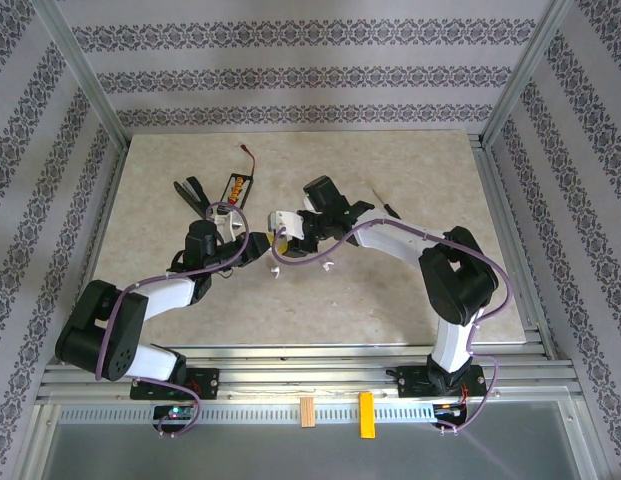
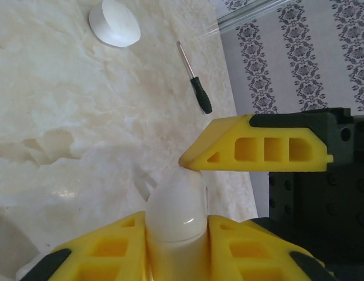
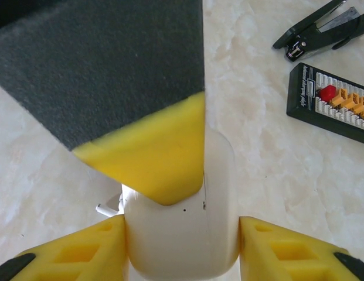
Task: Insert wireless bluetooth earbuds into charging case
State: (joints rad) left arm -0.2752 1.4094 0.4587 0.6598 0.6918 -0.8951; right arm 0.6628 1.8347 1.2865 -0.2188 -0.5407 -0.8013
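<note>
While the two arms meet near the middle of the marble table (image 1: 420, 170), the charging case (image 3: 184, 246) sits low and central in the right wrist view. It is a glossy white block with rounded corners, a fine seam line and two tiny dark specks on its upper face. The right gripper (image 3: 182, 221) is clamped on it, one yellow finger pressed against each flank.

From the top of that frame a left-arm finger (image 3: 152, 152), yellow at the tip and dark grey behind, lies over the case and hides its far end. At the bottom centre of the left wrist view, the left gripper (image 2: 176, 221) pinches a smooth white rounded body. This appears to be the same case seen edge-on, though that cannot be confirmed.

The earbuds (image 1: 328, 266) show in the overhead view as tiny white bits on the table just below the grippers. They lie apart from the case and are too small to tell head from stem. A thin white stem (image 3: 106, 208) pokes out just left of the case, the rest of it hidden.

It cannot be told whether the lid is open or whether anything is seated inside. A white pebble (image 2: 114, 22) is cut off by the upper left edge of the left wrist view. A black component tray (image 3: 337, 102) runs off the right edge of the right wrist view.
</note>
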